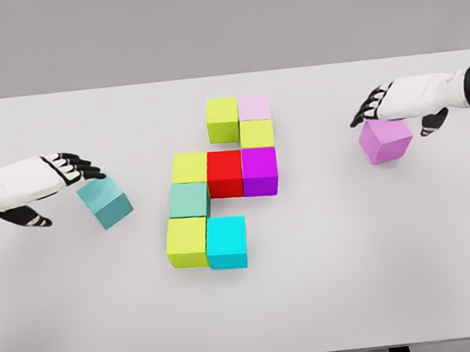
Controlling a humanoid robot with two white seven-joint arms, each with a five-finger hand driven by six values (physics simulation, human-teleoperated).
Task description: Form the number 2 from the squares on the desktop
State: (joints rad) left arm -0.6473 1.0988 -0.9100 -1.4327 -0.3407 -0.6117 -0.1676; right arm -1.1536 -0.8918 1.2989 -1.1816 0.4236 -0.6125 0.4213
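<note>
Left hand (pixel 42 181) comes in from the left edge, fingertips at the top corner of a teal cube (pixel 104 202). The cube sits tilted, rotated against the others, on the white table (pixel 355 281) just right of the fingers. Can't tell whether the fingers actually pinch it or only touch; thumb hangs below the palm, away from the cube.

Right hand (pixel 395 102) comes in from the right edge, fingers draped over the top back edge of a violet cube (pixel 386 140), thumb out at the right side of it. Grasp or just contact: can't tell.

Middle of the table: nine cubes pushed together, touching. Top row lime cube (pixel 222 119) and pale pink cube (pixel 254 107), a second lime one under the pink. Next row yellow-green, red cube (pixel 225 174), magenta cube (pixel 260 172). Below the yellow-green sits a sea-green cube (pixel 189 201), then lime and cyan cube (pixel 226 242) at the bottom. All plain, matte, same size.
</note>
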